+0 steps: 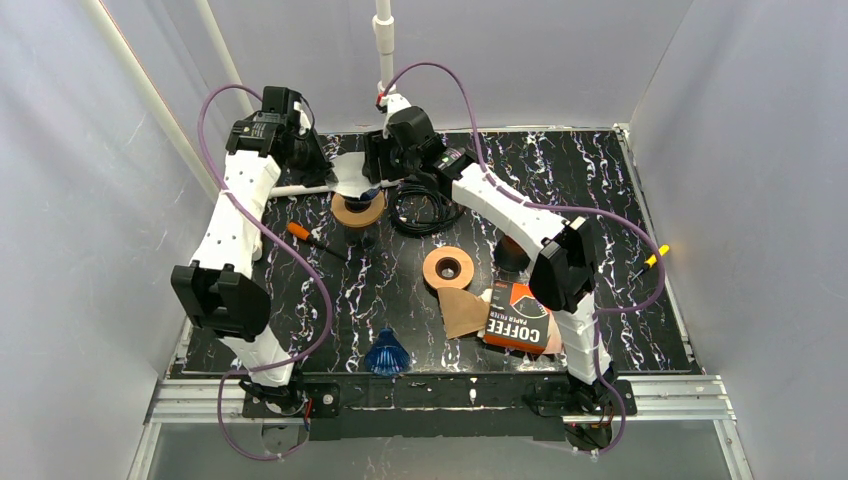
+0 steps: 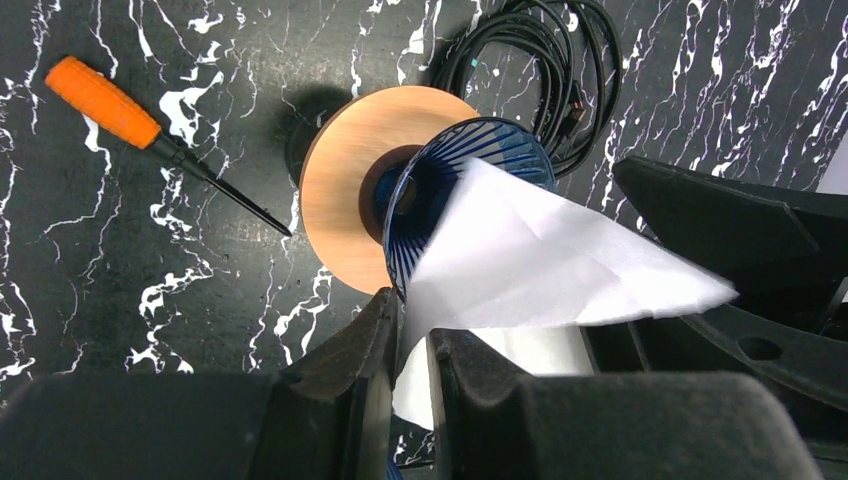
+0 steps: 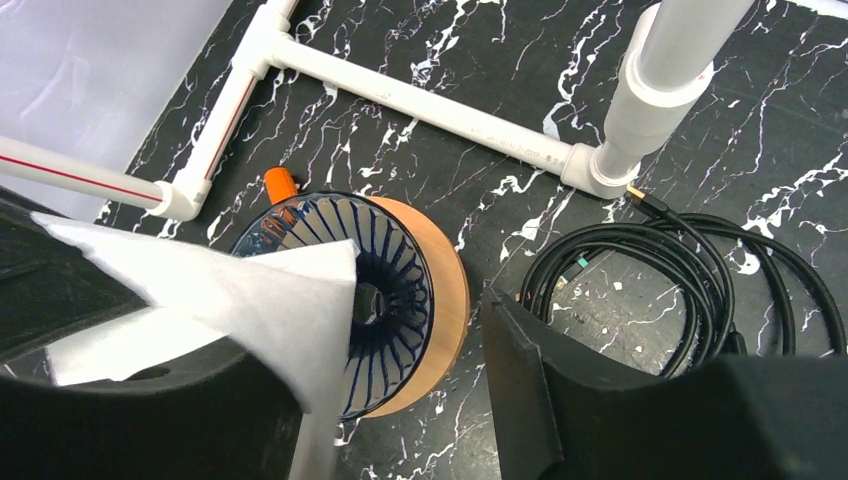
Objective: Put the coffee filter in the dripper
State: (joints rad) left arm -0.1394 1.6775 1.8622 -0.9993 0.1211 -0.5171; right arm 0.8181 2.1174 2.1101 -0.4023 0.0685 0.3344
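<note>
Filter [image 2: 540, 260]: white paper, partly opened. One corner lies over the mouth of the dripper [image 2: 430, 185]; the rest hangs out across the rim toward both grippers. Not seated. I judge it near weightless, limp and quick to crease or tear. It is unlikely to drop into the cone by its own weight, so it wants opening further and a gentle push down. Best hold: the outer edge, well away from the corner that must go in.

Dripper: blue ribbed cone in a wood ring [image 2: 340, 200], mouth up. I judge it light enough to tip if the paper is shoved sideways.

Left gripper [image 2: 412, 335]: jaws narrow, filter edge in the gap. I cannot tell whether they pinch it.

Right gripper [image 3: 390, 350]: jaws wide, filter lying against one finger, nothing clamped.

Screwdriver [image 2: 140, 130], cable [image 2: 540, 60]: one on either side of the dripper, apart from the filter.
</note>
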